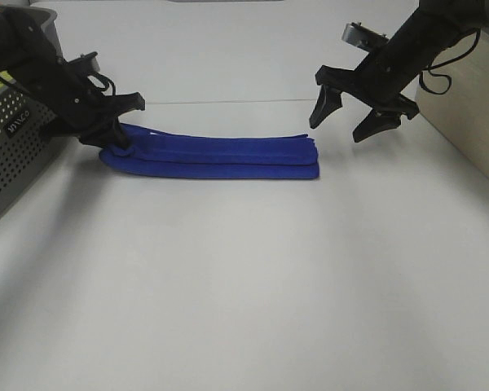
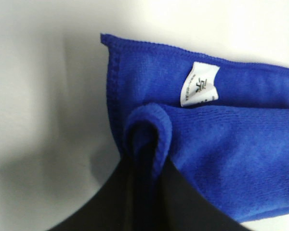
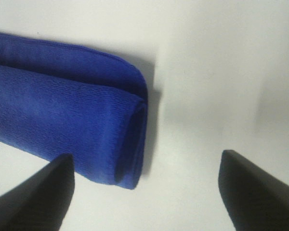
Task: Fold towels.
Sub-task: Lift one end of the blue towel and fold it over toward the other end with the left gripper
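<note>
One towel [image 1: 220,155], left jaws tight on tagged edge, right jaws wide over table [image 1: 244,285] beside opposite edge

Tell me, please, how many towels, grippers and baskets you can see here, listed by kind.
blue towel: 1
grippers: 2, the left gripper and the right gripper
grey perforated basket: 1
Total: 4

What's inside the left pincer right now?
The left pincer holds a bunched fold of the blue towel near its white tag. How deep the cloth goes is hidden.
</note>
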`<state>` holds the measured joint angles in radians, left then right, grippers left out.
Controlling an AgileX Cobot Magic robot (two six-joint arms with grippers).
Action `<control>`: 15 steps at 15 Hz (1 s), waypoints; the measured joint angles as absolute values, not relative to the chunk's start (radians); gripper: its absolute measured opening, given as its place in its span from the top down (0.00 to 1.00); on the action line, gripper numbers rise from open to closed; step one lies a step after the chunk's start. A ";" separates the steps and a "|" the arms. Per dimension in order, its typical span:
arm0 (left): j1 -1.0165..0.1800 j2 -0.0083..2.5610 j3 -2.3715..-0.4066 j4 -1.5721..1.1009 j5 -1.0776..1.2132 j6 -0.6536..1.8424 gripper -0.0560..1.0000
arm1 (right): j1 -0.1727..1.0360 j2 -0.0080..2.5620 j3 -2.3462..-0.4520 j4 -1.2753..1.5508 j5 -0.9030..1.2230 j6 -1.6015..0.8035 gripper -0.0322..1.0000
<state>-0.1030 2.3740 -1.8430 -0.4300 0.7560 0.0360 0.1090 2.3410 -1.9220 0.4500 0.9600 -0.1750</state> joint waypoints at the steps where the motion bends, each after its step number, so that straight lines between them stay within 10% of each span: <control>1: -0.103 2.355 -1.849 -0.426 0.767 0.028 0.87 | 0.109 2.341 -1.922 0.450 0.960 -0.174 0.22; 15: -0.395 2.357 -2.063 -0.616 0.752 -0.074 0.87 | 0.109 2.340 -1.922 0.449 1.018 -0.151 0.22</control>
<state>-0.3950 2.3570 -2.0630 -0.6160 0.7520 -0.0740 0.1090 2.3400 -1.9220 0.4490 1.0180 -0.1510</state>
